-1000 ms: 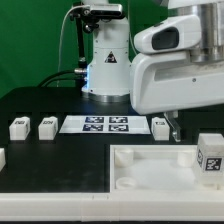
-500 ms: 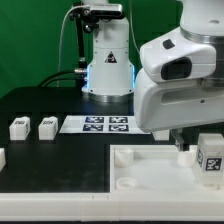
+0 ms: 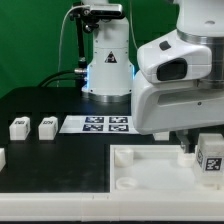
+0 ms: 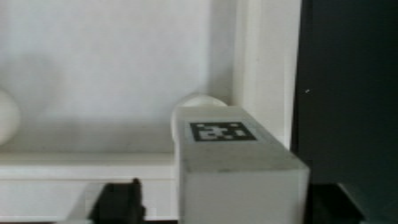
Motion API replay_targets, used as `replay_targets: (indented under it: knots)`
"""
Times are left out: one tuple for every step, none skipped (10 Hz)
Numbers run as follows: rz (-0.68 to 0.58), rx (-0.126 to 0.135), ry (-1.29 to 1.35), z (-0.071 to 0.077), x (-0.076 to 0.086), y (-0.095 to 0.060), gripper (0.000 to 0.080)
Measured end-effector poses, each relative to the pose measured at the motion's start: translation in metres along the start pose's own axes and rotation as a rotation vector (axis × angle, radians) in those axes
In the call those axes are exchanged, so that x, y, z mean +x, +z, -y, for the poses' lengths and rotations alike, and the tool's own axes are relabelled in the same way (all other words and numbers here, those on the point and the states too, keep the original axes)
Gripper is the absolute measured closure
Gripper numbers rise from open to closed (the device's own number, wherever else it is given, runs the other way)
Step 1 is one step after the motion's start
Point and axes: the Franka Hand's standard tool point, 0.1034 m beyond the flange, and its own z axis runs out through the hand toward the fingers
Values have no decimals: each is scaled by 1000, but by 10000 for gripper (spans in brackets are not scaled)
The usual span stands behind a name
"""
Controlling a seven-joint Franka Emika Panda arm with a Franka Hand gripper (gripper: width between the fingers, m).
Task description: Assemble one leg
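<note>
Green backdrop, black table [image 3: 40, 160], and the big white panel [image 3: 150, 168] lies along the near edge. The leg [image 3: 210, 156] I'm after stands upright at about 4 o'clock in the exterior view, on the panel's corner, with its tag facing out. I can't tell if it's seated in a socket.

My gripper [image 3: 186, 148] hangs just beside it, on its 9 o'clock side. In the wrist view both dark fingers show, clear of the leg, so I can tell my fingers are apart.

My take on doing this well: get the post centred between the fingers first, square to its flat sides, then come straight down and pinch low enough that it doesn't tip.

Compared with a second ago, I've swung over towards 3 o'clock and dropped lower. Two other legs [image 3: 17, 127] by the marker board [image 3: 95, 124] haven't budged.
</note>
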Motion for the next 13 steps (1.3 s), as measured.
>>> replay_targets:
  knots:
    - [0,2,133,0,0,0,437]
    - [0,3,206,1,0,0,508]
    - [-22,2,342,1,1,0,508]
    - [-65,7,475,2,-1,1,508]
    - [-122,38,681,1,-4,2,508]
    - [-173,90,884,0,-7,2,508]
    - [-200,136,1026,-1,-10,2,508]
    - [-198,164,1143,-1,-11,2,508]
    - [-176,155,1157,0,-13,1,508]
    - [-166,171,1237,1,-12,1,508]
    - [-152,191,1357,2,-13,2,508]
    - [-145,242,1509,2,-10,3,508]
    - [-136,278,1592,1,-11,3,508]
